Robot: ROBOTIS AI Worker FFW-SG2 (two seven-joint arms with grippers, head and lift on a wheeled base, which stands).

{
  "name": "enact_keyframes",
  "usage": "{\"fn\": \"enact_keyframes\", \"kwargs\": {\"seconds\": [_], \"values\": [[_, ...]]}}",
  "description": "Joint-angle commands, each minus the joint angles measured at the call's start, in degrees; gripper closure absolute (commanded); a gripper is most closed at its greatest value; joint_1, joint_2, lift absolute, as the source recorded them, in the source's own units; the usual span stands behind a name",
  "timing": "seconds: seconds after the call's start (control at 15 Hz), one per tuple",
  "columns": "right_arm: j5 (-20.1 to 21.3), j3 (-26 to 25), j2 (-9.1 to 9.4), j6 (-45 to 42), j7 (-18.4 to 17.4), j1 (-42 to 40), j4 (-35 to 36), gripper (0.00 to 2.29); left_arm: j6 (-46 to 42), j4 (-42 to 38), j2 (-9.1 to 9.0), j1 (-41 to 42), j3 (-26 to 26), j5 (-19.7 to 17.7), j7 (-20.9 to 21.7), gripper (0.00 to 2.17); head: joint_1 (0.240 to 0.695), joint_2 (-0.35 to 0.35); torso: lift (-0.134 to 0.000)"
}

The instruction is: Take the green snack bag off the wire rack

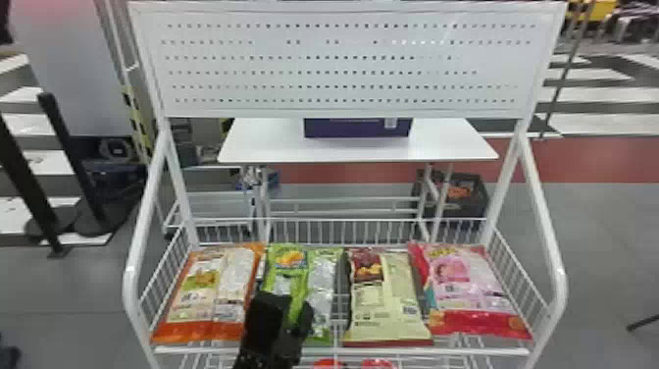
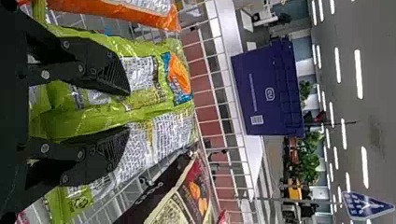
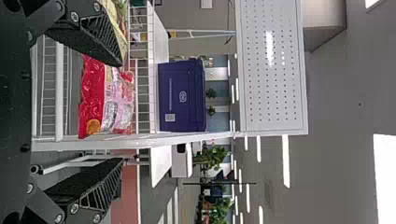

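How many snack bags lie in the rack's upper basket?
4, from robot's left to right: orange bag at far left, green bag, cream bag, pink bag at far right. Others may hide beneath.

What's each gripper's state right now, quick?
Left gripper: open over the shiny green plastic snack bag, not yet grasping it.
Right gripper: open, holding nothing.
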State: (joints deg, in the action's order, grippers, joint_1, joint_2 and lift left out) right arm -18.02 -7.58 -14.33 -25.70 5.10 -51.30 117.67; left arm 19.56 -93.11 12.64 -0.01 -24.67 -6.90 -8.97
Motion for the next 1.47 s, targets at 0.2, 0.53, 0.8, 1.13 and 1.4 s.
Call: {"fn": "enact_keyframes", "kwargs": {"seconds": [0.2,0.53,0.8,1.13,1.4], "values": [[-0.2,-0.2,0.0,0.0,0.0,-0.1,0.0,0.17,1.0,-4.4,0.19,1.5,0.6,-1.1,0.2,1.86,0.499,0.0,0.0],[-0.3,-0.2,-0.35,-0.7,0.0,-0.5,0.2,0.17,0.4,-16.6,3.53,7.9,2.0,-3.4,-0.9,1.85,0.499,0.0,0.0],[-0.6,-0.2,-0.97,-1.6,-0.1,-0.6,0.2,0.17,-2.2,-29.9,10.38,20.6,9.0,-5.7,-0.6,1.85,0.499,0.0,0.0],[-0.8,-0.1,-1.14,-1.6,-0.2,-0.6,0.2,0.17,-23.3,-36.6,13.02,41.6,20.6,-8.9,0.4,1.85,0.499,0.0,0.0],[-0.7,0.3,-0.88,-1.4,-0.2,-0.4,0.2,0.17,-39.5,-36.4,11.88,51.6,22.5,-9.5,0.4,1.85,0.499,0.0,0.0]]}}
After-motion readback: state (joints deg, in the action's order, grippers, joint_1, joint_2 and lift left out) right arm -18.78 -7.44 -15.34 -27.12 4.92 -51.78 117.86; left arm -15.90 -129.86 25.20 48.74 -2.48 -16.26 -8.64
